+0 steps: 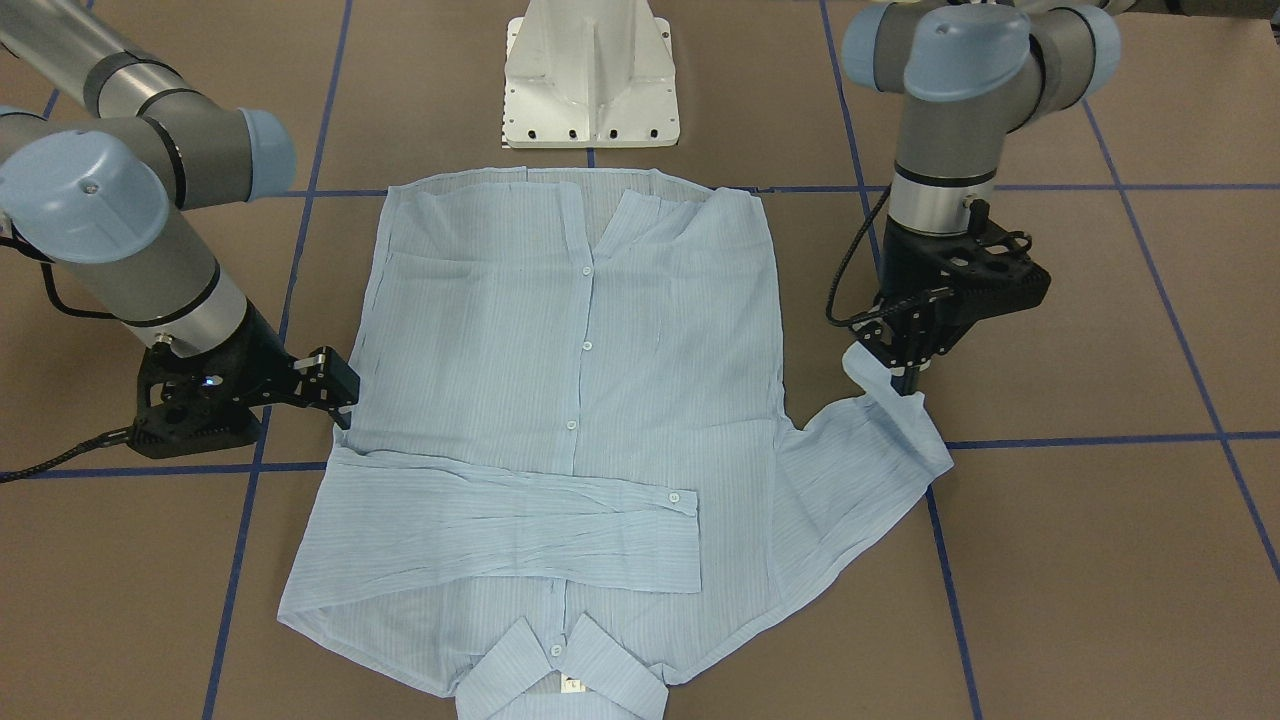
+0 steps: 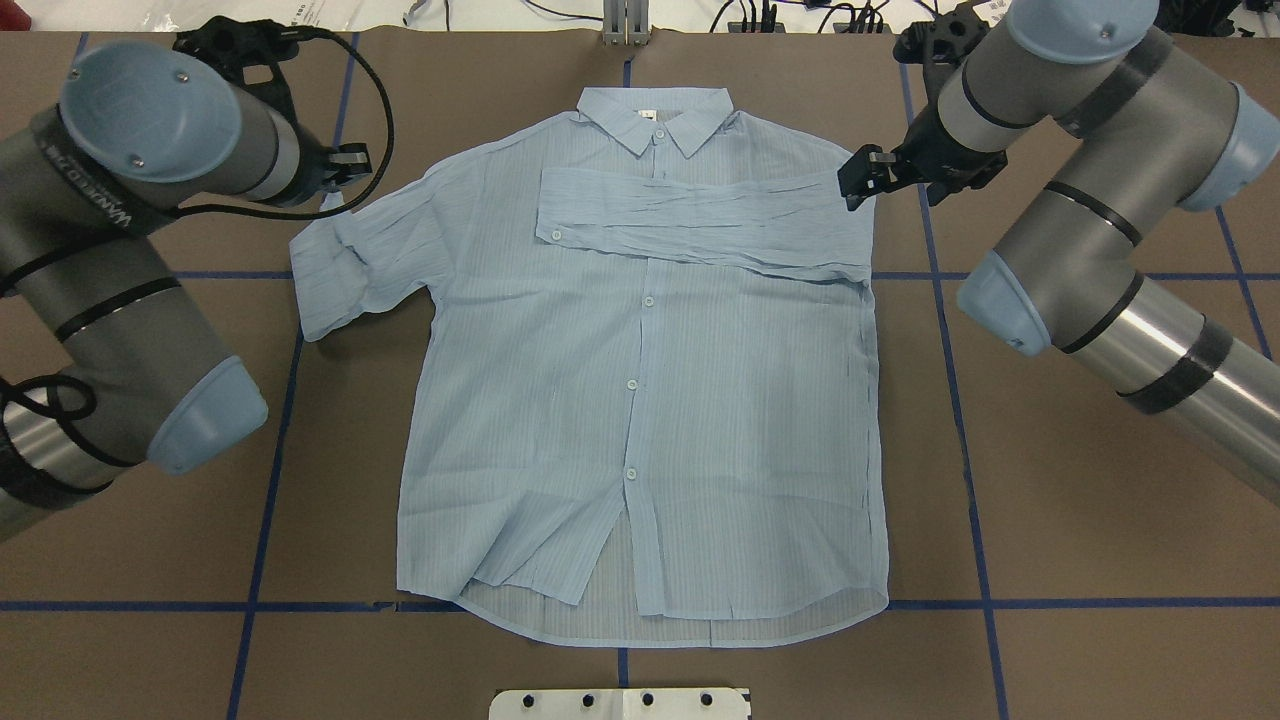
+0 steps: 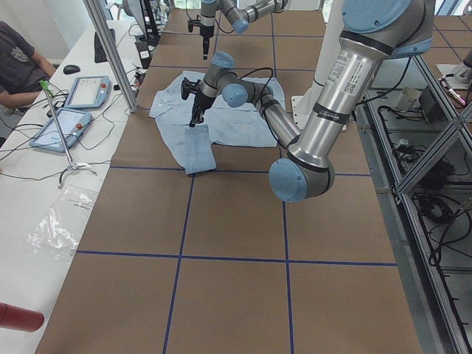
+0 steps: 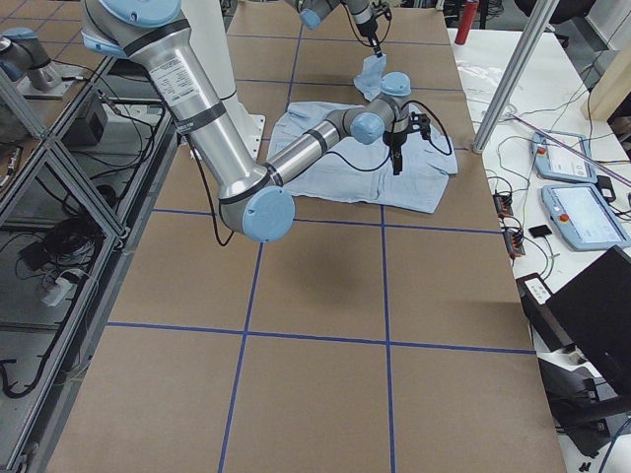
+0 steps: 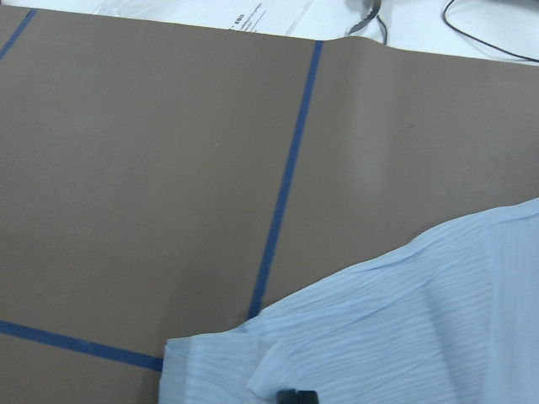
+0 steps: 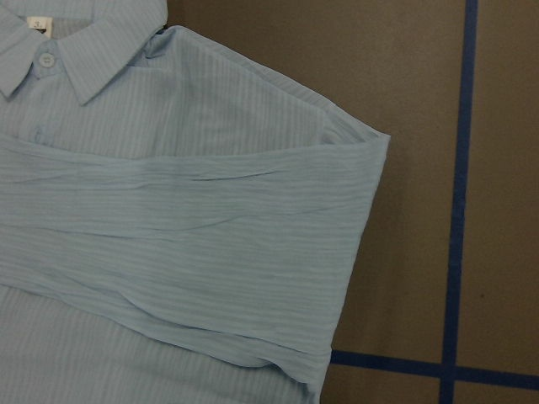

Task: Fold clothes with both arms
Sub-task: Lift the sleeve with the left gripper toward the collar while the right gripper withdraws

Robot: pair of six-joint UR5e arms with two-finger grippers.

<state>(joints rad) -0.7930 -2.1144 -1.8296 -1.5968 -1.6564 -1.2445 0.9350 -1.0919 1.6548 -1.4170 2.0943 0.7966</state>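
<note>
The light-blue pinstriped shirt (image 2: 640, 400) lies flat and buttoned on the brown table, collar (image 2: 655, 118) at the far edge. One sleeve (image 2: 700, 220) is folded across the chest and fills the right wrist view (image 6: 185, 244). My right gripper (image 2: 858, 185) hovers at that shoulder's edge (image 1: 342, 392), open and holding nothing. The other sleeve (image 1: 870, 450) sticks out to the side with its cuff lifted off the table. My left gripper (image 1: 905, 378) is shut on that cuff. In the left wrist view the sleeve (image 5: 404, 328) hangs just below the camera.
The white base pedestal (image 1: 590, 75) stands at the shirt's hem end. Blue tape lines (image 2: 270, 500) grid the table. A side bench with tablets (image 3: 85, 92) and a seated person (image 3: 18, 63) runs past the collar end.
</note>
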